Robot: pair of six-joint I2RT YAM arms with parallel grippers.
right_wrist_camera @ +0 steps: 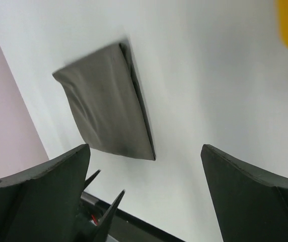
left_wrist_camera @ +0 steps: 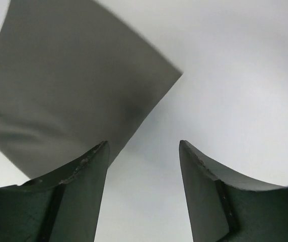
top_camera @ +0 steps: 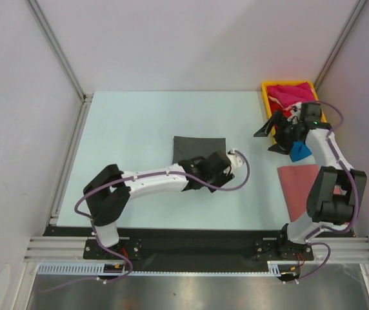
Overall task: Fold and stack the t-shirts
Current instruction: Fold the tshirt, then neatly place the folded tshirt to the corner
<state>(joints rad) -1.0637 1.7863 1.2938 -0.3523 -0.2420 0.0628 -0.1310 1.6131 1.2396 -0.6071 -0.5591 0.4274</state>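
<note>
We see the grey shirt (top_camera: 199, 145) folded into a flat square near the middle of the bench (top_camera: 139, 123). It is soft, light and limp. It would likely sag and unfold if lifted by one point, so we judge it best taken at a corner or along a folded edge, pinching all layers together.

The left end effector (left_wrist_camera: 143, 143) is open, with nothing between its fingers, and sits at the shirt's near edge. In its wrist view the shirt lies ahead and to the left, while the gap between the fingers faces bare bench beside the shirt's right corner. Neither finger touches the cloth.

The right end effector (right_wrist_camera: 145, 146) stands wide open and empty, well apart from the grey shirt and just beside the yellow tray (top_camera: 286, 82), which holds a magenta shirt (top_camera: 286, 97). A blue shirt (top_camera: 300, 152) lies under that arm, and a salmon shirt (top_camera: 299, 184) lies flat at the bench's right side. These thin cloths would likewise need a pinch on a hem or bunched fold.
</note>
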